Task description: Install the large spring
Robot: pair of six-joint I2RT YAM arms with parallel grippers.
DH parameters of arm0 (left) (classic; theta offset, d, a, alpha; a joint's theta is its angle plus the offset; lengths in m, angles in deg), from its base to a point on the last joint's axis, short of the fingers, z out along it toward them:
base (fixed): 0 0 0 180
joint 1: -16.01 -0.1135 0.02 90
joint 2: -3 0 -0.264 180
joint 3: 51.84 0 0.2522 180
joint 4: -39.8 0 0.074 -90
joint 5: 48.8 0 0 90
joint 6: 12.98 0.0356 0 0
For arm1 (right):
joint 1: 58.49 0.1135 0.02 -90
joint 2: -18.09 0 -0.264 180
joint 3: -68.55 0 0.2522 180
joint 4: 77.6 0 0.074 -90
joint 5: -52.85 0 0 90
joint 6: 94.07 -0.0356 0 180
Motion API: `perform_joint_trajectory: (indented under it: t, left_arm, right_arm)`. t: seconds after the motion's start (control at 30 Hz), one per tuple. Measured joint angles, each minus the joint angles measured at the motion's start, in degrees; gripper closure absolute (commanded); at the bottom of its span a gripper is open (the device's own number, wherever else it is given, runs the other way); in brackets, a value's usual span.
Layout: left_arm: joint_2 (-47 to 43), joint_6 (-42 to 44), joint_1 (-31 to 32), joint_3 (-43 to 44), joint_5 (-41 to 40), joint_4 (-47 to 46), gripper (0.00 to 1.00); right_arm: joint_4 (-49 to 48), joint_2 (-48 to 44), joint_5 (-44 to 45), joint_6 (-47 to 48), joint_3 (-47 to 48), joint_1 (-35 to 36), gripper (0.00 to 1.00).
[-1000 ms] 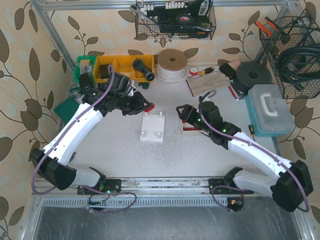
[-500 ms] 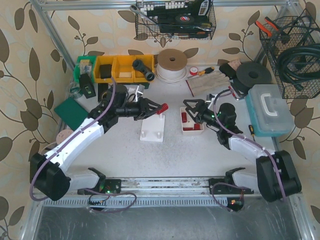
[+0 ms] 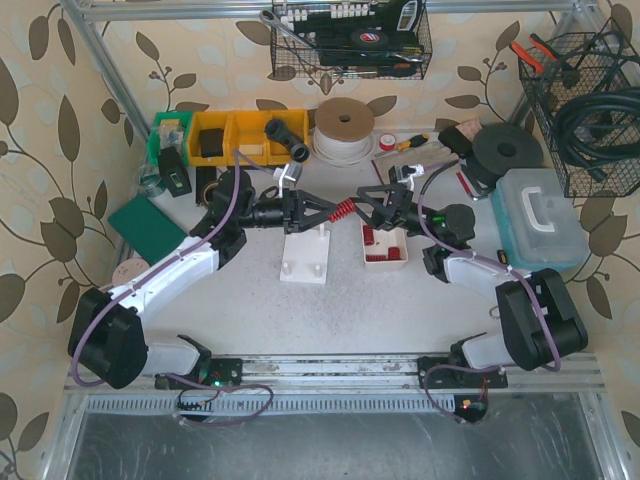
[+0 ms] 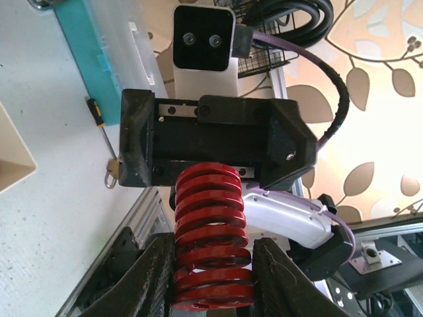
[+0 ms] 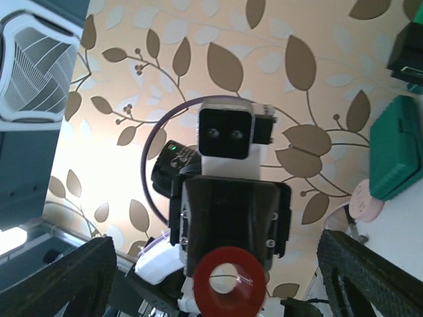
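The large spring (image 3: 342,210), a red coil, lies level above the table with my left gripper (image 3: 322,211) shut on its near end. In the left wrist view the spring (image 4: 210,231) runs up from between the left gripper's (image 4: 211,281) fingers toward the black body of the right gripper (image 4: 211,135). My right gripper (image 3: 372,207) stands open, facing the spring's free end at close range. Seen from the right wrist, the spring (image 5: 229,281) shows end-on, midway between the wide-apart fingers (image 5: 59,277). The white peg base (image 3: 305,257) sits on the table below.
A white tray (image 3: 385,258) holding small red springs sits right of the peg base. Yellow bins (image 3: 245,135), a tape roll (image 3: 344,128) and a black disc (image 3: 507,150) line the back. A teal case (image 3: 535,220) stands at the right, a green box (image 3: 145,225) at the left.
Both arms swung in toward the middle. The left gripper carried the red spring up and rightward; the right gripper lifted from the tray, turned to face it and opened a little wider.
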Motion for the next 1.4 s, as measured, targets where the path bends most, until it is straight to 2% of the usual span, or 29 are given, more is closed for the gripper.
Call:
perform_joint_trajectory:
  t: [0.13, 0.33, 0.73, 1.4]
  left_arm:
    - [0.0, -1.03, 0.0, -0.2, 1.36, -1.88, 1.0]
    - [0.0, -1.29, 0.0, -0.2, 2.38, -2.56, 1.0]
    - [0.0, -0.92, 0.0, 0.66, 3.34, -0.63, 1.0]
    - [0.04, 0.83, -0.37, 2.16, 4.5, 1.79, 1.0]
  right_arm:
    - [-1.44, 0.13, -1.18, -0.96, 1.46, 1.14, 0.21]
    - [-1.03, 0.66, -3.52, -1.36, 2.45, 3.63, 0.31]
    - [8.98, -3.34, -6.36, 4.09, 3.48, 3.85, 0.47]
    - [13.88, -4.35, -7.72, 6.91, 3.56, 3.85, 0.51]
